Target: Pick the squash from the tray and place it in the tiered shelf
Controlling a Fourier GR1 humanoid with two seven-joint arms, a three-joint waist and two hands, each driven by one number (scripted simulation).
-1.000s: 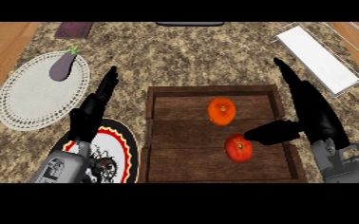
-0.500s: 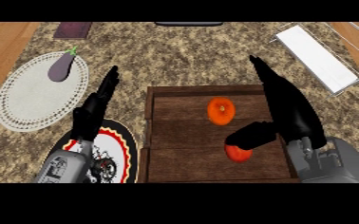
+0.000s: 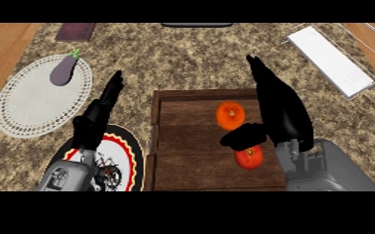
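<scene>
Here the left hand (image 3: pixel 93 121) rests at 8 o'clock, fingers straight. On the wooden tray (image 3: pixel 192 151), one squash (image 3: pixel 230 115) lies beside the right hand (image 3: pixel 282 111), a red fruit (image 3: pixel 249 156) beneath its thumb; fingers extended, apart.

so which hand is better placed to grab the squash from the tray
The right hand. It is already over the wooden tray, thumb between the orange squash and the red fruit. The left hand rests open outside the tray's left edge.
</scene>
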